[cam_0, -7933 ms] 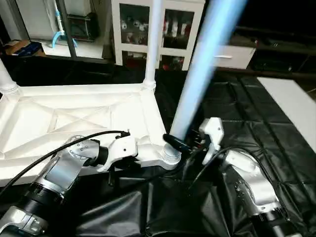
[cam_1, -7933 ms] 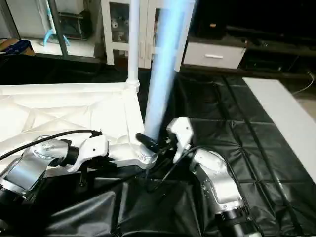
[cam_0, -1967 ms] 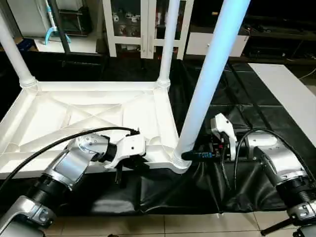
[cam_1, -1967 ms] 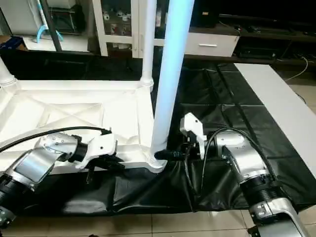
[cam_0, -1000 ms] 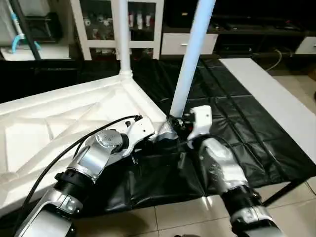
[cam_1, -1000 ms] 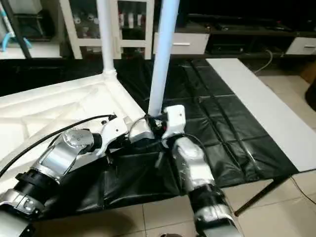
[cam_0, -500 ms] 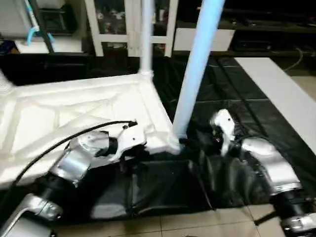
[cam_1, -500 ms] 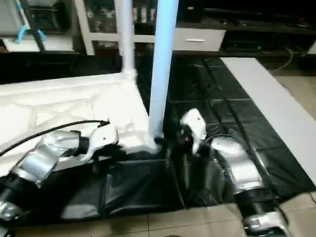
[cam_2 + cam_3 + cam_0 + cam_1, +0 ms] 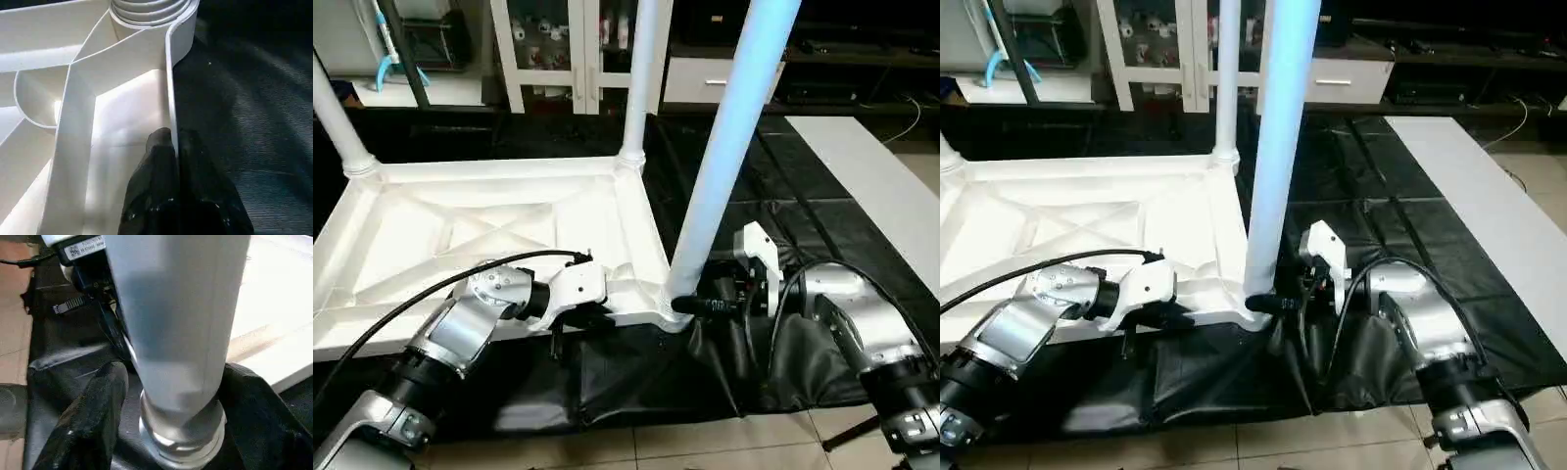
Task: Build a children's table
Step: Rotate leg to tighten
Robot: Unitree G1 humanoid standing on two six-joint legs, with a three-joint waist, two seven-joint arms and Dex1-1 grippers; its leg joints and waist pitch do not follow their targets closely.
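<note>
A black sheet (image 9: pixel 822 225) is covering the work surface, with tiled floor showing along the bottom of the frame and a white glass-door cabinet (image 9: pixel 573 44) standing at the upper centre. The children's table is lying upside down on the sheet, its ribbed white tabletop (image 9: pixel 489 230) filling the left half of the head view, with legs rising from the corners.

The left gripper (image 9: pixel 173 147) is pinching the tabletop's near rim, its two black fingers (image 9: pixel 156 161) closed on the thin plastic wall just beside the corner socket; this looks meant to steady the tabletop while the leg is being worked. The right gripper (image 9: pixel 171 396) is sitting at the base of the near right leg (image 9: pixel 729 147), one finger on each side of the tube just above its flared end in the corner socket (image 9: pixel 671 313). The fingers are standing about the tube's width apart, and whether they are actually pressing on it cannot be told.

Both silver forearms are reaching in low from the bottom corners, the left wrist angled toward the rim and the right one turned sideways so its fingers are pointing level at the leg.
</note>
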